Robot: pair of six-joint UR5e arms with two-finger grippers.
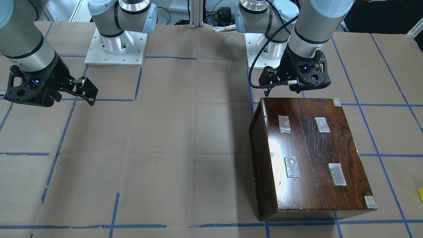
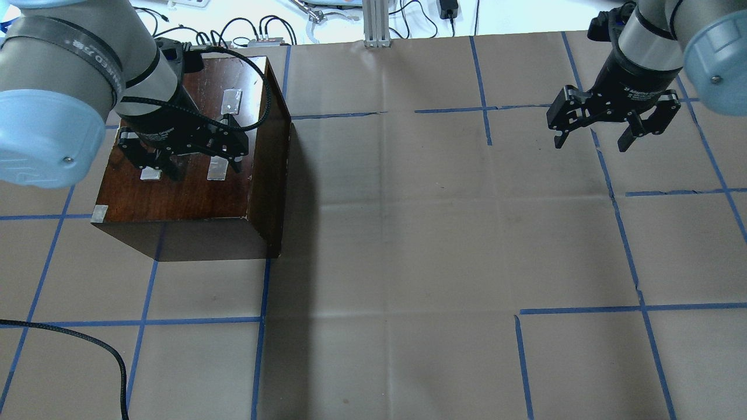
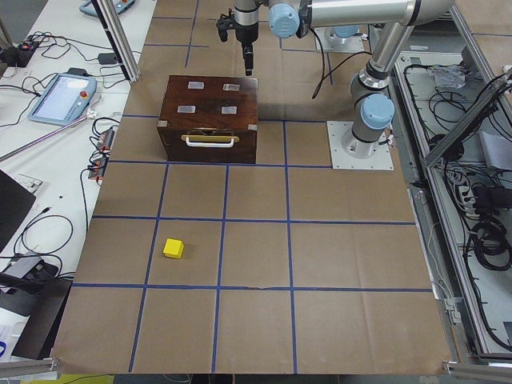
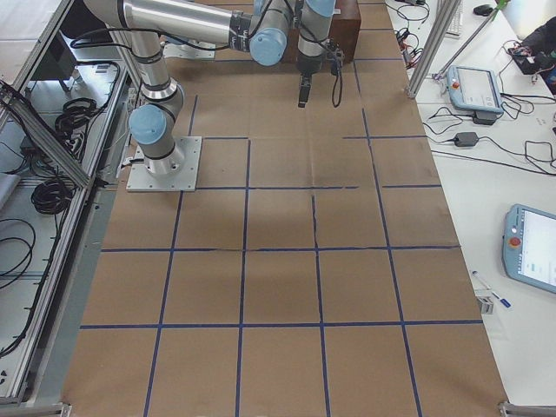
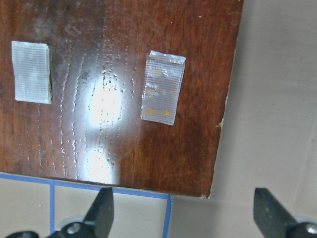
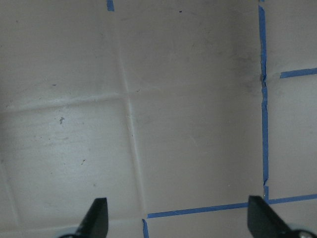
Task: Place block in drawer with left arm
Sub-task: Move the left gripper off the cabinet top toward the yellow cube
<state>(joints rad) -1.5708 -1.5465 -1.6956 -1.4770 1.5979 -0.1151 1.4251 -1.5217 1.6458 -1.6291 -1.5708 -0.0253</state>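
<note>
Quick rundown: left arm point(image 2: 58, 76) is up over the dark-brown wooden box point(image 2: 187, 192). The left gripper point(image 2: 204, 169) hovers above the glossy top, near one corner, not touching afaict. Jaws are spread wide w/ nothing between them. In the left wrist cam the two fingertips point(image 5: 101, 213) sit far apart at the bottom of the frame. Past them you see the box's top near one corner, a couple of tape patches point(image 5: 162, 87) and the paper beyond the edge.

The block point(image 3: 174, 248) is the little yellow cube sitting on the table point(image 2: 408, 233), inside one of the blue-tape squares. It's well apart from the box, out toward the table's left end, on the side the box front faces. From the front-facing cam only a yellow sliver shows at the right edge.

The drawer point(image 3: 210, 148) looks pushed in. All that shows in the left side view is the box's front face w/ a pale strip across it. Can't make out more at that size.

The right gripper point(image 2: 592, 143) hangs over bare brown paper on the other side of the table, well away from everything. Its jaws are wide apart too, holding nothing. Its wrist cam shows just paper, creases and blue tape lines between the fingertips point(image 6: 96, 218).

The box top has four tape patches plus bits on the corners.
</note>
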